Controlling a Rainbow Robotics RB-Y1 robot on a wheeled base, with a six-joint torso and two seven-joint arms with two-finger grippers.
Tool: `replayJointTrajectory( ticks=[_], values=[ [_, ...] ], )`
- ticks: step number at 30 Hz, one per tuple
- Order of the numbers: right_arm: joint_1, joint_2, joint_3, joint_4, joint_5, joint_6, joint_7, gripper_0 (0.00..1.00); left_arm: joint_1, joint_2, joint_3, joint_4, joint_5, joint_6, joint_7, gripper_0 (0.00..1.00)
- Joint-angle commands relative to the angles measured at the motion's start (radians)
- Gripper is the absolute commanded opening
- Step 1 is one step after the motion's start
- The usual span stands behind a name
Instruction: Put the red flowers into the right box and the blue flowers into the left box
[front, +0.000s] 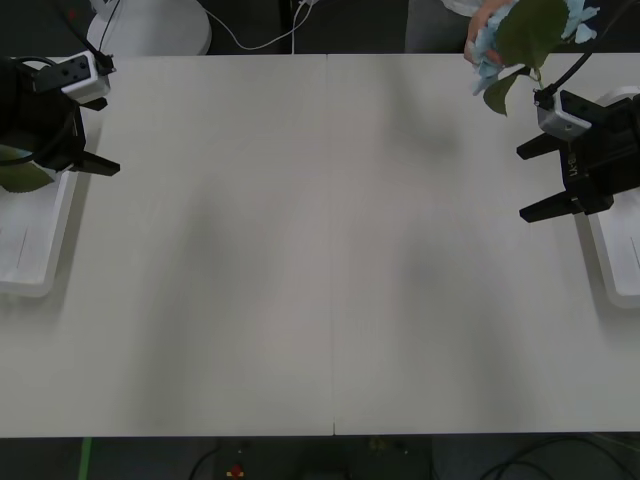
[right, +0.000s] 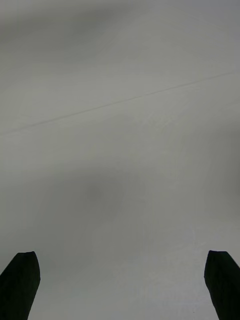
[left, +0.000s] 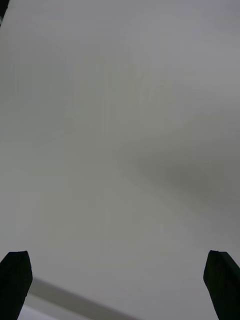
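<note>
- Left gripper – fingers spread wide, holding nothing, above the left box at the table's left edge.
- Right gripper – also wide and unladen, over the right box.
- Blue flowers at the far right edge, in a person's hand.

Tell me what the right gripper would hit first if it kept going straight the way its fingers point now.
Probably the table top: the open right gripper points mostly down at the bare table just in front of it.
</note>
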Motion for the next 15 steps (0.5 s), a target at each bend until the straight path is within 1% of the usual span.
replayJointTrajectory(
  ticks=[1, 6, 15],
  values=[
    [0.000, -0.052, -0.001, -0.021, -0.012, -0.004, 0.006, 0.95, -0.037, -0.043, 0.108, 0.119, 0.165, 0.127, 0.014, 1.00],
    [-0.001, -0.052, -0.001, -0.003, -0.012, 0.014, 0.006, 0.95, -0.037, -0.041, 0.131, 0.194, 0.306, 0.216, 0.014, 1.00],
    [0.000, -0.053, -0.001, 0.000, 0.002, 0.019, 0.006, 0.95, -0.016, -0.043, 0.130, 0.197, 0.426, 0.224, 0.014, 1.00]
  ],
)
